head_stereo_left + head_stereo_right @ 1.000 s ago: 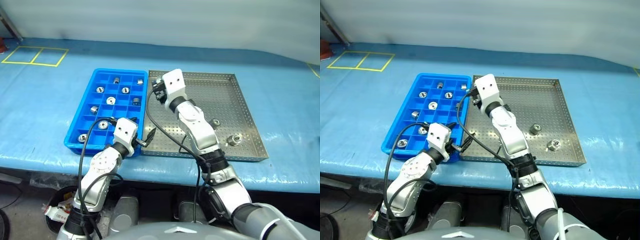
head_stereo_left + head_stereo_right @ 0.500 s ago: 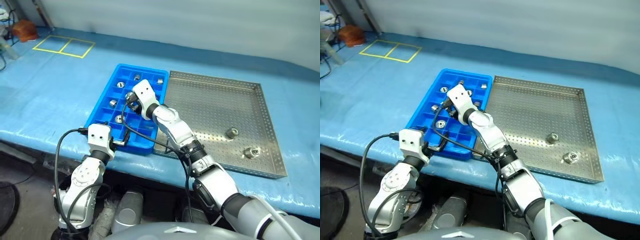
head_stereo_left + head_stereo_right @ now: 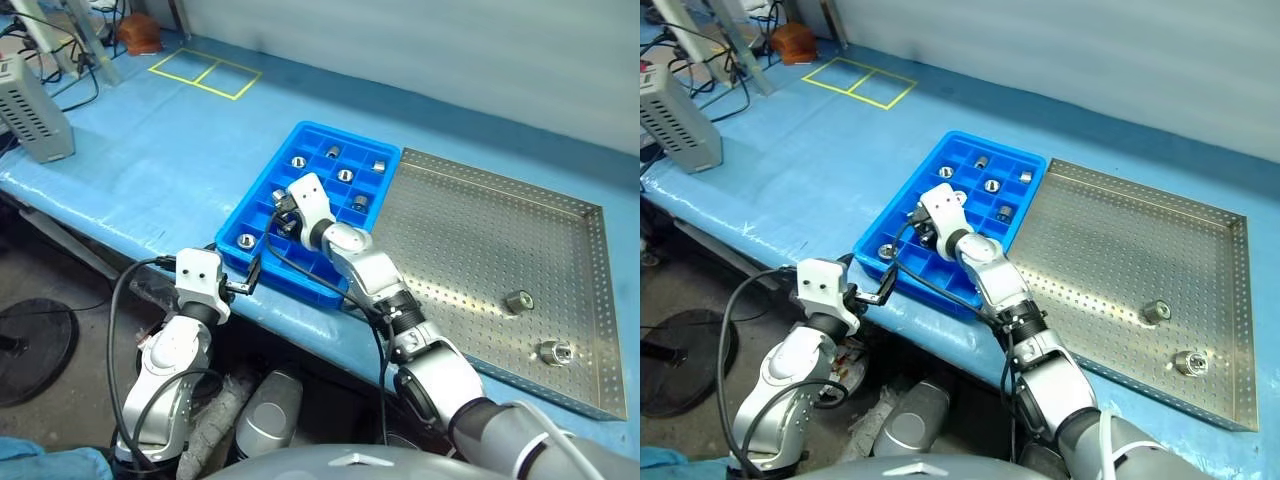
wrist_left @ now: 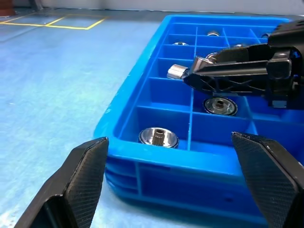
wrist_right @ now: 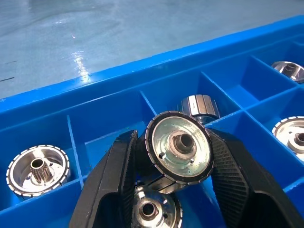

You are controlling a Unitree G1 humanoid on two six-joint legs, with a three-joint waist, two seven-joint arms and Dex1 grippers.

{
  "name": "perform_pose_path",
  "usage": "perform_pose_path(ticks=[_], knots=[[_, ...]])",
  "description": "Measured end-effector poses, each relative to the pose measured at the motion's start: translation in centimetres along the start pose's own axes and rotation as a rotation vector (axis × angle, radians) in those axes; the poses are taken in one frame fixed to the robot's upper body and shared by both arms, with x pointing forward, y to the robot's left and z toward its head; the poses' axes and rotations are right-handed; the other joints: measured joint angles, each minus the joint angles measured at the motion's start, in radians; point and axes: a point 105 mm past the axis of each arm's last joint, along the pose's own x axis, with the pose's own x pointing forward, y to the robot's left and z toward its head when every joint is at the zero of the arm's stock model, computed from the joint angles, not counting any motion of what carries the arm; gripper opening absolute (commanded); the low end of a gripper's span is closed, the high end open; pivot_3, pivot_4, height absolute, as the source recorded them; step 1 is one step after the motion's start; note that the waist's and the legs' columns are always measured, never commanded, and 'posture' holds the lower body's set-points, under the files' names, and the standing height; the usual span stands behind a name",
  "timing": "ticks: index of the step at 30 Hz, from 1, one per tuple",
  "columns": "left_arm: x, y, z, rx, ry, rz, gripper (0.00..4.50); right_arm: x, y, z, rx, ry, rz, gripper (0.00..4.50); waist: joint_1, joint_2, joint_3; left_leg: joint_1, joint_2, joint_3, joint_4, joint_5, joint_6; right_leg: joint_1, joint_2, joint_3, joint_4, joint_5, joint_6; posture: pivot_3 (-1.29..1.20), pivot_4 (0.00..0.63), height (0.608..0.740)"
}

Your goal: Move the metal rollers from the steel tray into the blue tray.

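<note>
My right gripper (image 5: pixel 179 154) is shut on a metal roller (image 5: pixel 179 146), a ribbed silver disc with a centre hole. It hangs low over the near-middle cells of the blue tray (image 3: pixel 257 186). Several rollers lie in that tray's cells, one (image 5: pixel 149 209) just under the held one and another (image 4: pixel 158 137) in the near corner cell. My left gripper (image 4: pixel 175 190) stands open and empty, level, just outside the tray's near corner. Two rollers (image 3: pixel 518 299) (image 3: pixel 553 351) lie on the steel tray (image 3: pixel 480 240) to the right.
Both trays sit side by side on a blue-covered table, and its front edge runs just below them. A grey box (image 3: pixel 35 120) and cables stand at the far left. Yellow tape squares (image 3: pixel 205 75) mark the cloth behind.
The whole view has swung to the left. My right gripper carried its roller from the trays' shared edge over the blue tray and sank lower. The left gripper drew back off the tray's near edge.
</note>
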Motion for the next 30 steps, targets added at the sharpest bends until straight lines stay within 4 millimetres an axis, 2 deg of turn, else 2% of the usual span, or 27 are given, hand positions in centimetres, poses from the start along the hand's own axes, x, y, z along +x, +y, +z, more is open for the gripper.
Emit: perform_pose_path(ticks=[5, 12, 19, 23, 25, 28, 30], knots=[[0.4, -0.6, 0.4, 0.002, -0.011, -0.039, 4.50, -1.3, -0.9, 1.0, 0.013, -0.030, -0.041, 1.87, 0.009, 0.000, 0.000, 0.000, 0.005, 0.000, 0.000, -0.003, -0.008, 0.000, 0.005, 0.000, 0.000, -0.001, -0.002, 0.49, 0.150, 0.740], [0.8, -1.1, 0.4, 0.004, -0.008, -0.075, 4.50, -2.5, -2.0, 1.3, 0.017, -0.030, -0.086, 1.87, 0.003, 0.000, 0.000, 0.001, 0.011, 0.000, 0.000, -0.003, -0.009, -0.001, 0.011, 0.000, 0.001, 0.000, 0.000, 0.46, 0.150, 0.740], [1.1, -1.7, 0.6, 0.006, -0.011, -0.110, 4.50, -2.6, -3.3, -1.0, 0.016, 0.053, -0.148, 1.87, -0.007, 0.000, 0.000, 0.002, 0.012, 0.000, 0.000, -0.004, -0.010, 0.000, 0.012, 0.000, 0.001, 0.000, -0.001, 0.46, 0.150, 0.740], [1.1, -1.8, 0.5, 0.004, -0.009, -0.112, 4.50, -2.5, -3.6, -1.3, 0.009, 0.067, -0.162, 1.87, -0.006, 0.000, 0.000, 0.004, 0.012, 0.000, 0.000, -0.004, -0.010, 0.001, 0.012, 0.000, 0.001, -0.001, -0.002, 0.46, 0.150, 0.740], [1.1, -1.8, 0.5, 0.004, -0.009, -0.113, 4.50, -2.5, -3.6, -1.3, 0.011, 0.067, -0.161, 2.60, -0.006, 0.000, -0.001, 0.004, 0.012, 0.000, 0.001, -0.004, -0.010, 0.002, 0.012, 0.000, 0.001, -0.003, -0.005, 0.46, 0.150, 0.740], [1.1, -1.9, 0.5, 0.004, -0.008, -0.115, 4.50, -2.5, -3.7, -1.3, 0.014, 0.067, -0.170, 2.21, -0.006, 0.000, -0.001, 0.004, 0.012, 0.000, 0.001, -0.004, -0.010, 0.002, 0.012, 0.000, 0.002, -0.003, -0.005, 0.46, 0.150, 0.740], [1.1, -2.0, 0.5, 0.004, -0.008, -0.118, 4.50, -2.5, -3.7, -1.3, 0.014, 0.066, -0.170, 1.56, -0.006, 0.000, -0.001, 0.005, 0.013, 0.000, 0.001, -0.004, -0.010, 0.002, 0.012, 0.000, 0.002, -0.003, -0.005, 0.46, 0.150, 0.740]])
